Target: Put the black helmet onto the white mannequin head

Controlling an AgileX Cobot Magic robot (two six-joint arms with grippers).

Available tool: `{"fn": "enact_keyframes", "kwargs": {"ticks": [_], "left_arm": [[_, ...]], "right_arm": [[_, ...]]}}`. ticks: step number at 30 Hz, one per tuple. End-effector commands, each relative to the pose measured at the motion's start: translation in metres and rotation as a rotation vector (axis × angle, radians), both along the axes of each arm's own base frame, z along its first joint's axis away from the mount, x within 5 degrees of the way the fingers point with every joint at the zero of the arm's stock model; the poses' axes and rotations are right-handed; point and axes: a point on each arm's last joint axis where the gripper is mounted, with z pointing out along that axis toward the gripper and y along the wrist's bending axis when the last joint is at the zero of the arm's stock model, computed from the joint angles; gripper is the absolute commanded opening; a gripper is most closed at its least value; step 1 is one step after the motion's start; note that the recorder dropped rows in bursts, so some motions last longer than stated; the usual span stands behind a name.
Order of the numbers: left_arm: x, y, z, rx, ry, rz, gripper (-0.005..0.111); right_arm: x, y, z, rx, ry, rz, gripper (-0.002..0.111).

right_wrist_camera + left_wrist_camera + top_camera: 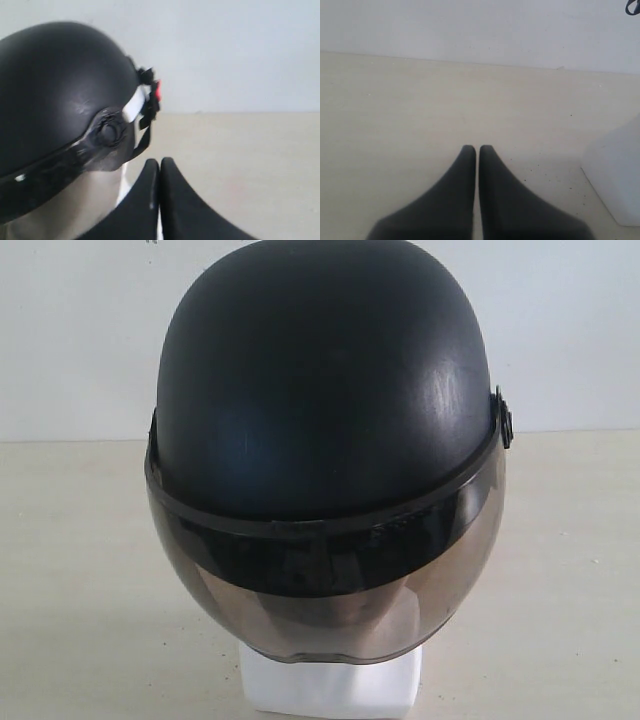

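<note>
The black helmet (325, 380) sits on the white mannequin head, its smoky visor (330, 580) covering the face. Only the blocky neck base (330, 685) shows below it in the exterior view. In the right wrist view the helmet (55, 90) is seen from the side, with the red strap buckle (158, 90) and a strip of white head (134, 106) behind it. My right gripper (160, 161) is shut and empty, held up clear of the head. My left gripper (477, 148) is shut and empty over the bare table, with the white base (617, 175) off to one side. Neither gripper appears in the exterior view.
A pale beige table (80, 570) runs back to a plain white wall (80, 330). The end of the helmet's dark strap shows at a corner of the left wrist view.
</note>
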Motion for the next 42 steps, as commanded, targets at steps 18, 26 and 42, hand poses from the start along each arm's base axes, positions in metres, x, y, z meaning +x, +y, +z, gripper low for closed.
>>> {"fn": "enact_keyframes", "kwargs": {"ticks": [18,26,42], "left_arm": [[0.000,0.000,-0.001,0.005,-0.002,-0.006,0.004],[0.000,0.000,-0.001,0.005,-0.002,-0.006,0.004],[0.000,0.000,-0.001,0.005,-0.002,-0.006,0.004]], "right_arm": [[0.001,-0.025,-0.121,0.099,-0.128,-0.323,0.000],[0.001,-0.027,-0.129,-0.144,-0.136,-0.326,0.000],[-0.001,-0.028,-0.146,-0.235,0.047,-0.311,0.000]]}}
